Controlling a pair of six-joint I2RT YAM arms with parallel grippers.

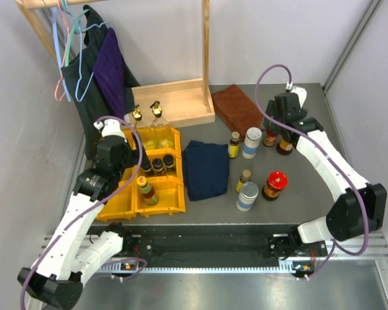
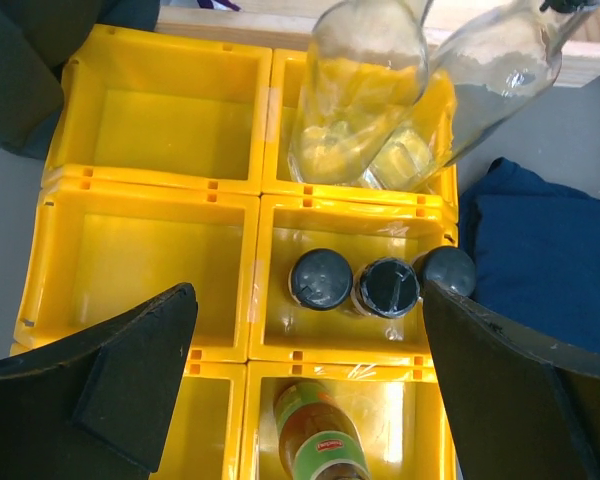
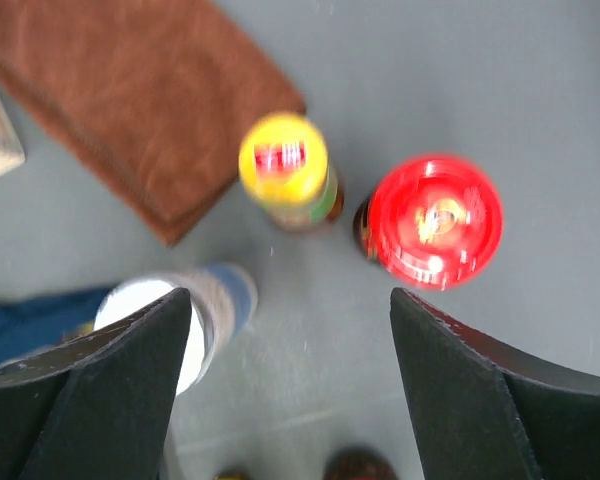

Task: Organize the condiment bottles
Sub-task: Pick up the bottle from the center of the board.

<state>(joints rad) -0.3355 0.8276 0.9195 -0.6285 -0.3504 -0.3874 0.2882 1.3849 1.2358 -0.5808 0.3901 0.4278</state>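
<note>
**Left gripper** point(image 2: 305, 288): fingers spread, nothing held. It hovers over the yellow plastic bins point(image 2: 155, 185), which sit left of the folded navy cloth point(image 1: 205, 169).

**Binned stock, left of the navy cloth**
- Rear bin: two tall clear glass bottles with gold tops point(image 2: 365, 90).
- Middle bin: three dark black-capped bottles point(image 2: 364, 284), packed side by side.
- Front bin: one green-labelled sauce bottle with yellow cap point(image 2: 318, 440).
- The bins farther from the cloth look empty.

**Right gripper** point(image 3: 290, 297): fingers spread, nothing held. It hangs over stock standing right of and behind the navy cloth:
- a yellow-capped sauce bottle point(image 3: 283, 165);
- a red-lidded jar point(image 3: 433, 220) just beside it;
- a white-lidded jar point(image 3: 170, 320) under one finger.

This view is blurred.

**Loose stock, right of the navy cloth, nearer:** a second red-lidded jar point(image 1: 275, 184), a second white-lidded jar point(image 1: 247, 196) and a small brown bottle point(image 1: 244, 179).

**Hazards**
- On a straight descent, the right fingers could straddle two items or tip the neighbouring jar, because the gaps are narrow.
- Any left-arm move rearward could clip the tall clear necks.
- The bin walls could catch a finger.

**Room**
- Bare grey table lies between the two clusters right of the navy cloth.
- The table edge runs close beyond the right arm.
- A brown folded cloth point(image 3: 130, 110) and a wooden tray point(image 1: 174, 103) bound the rear.
</note>
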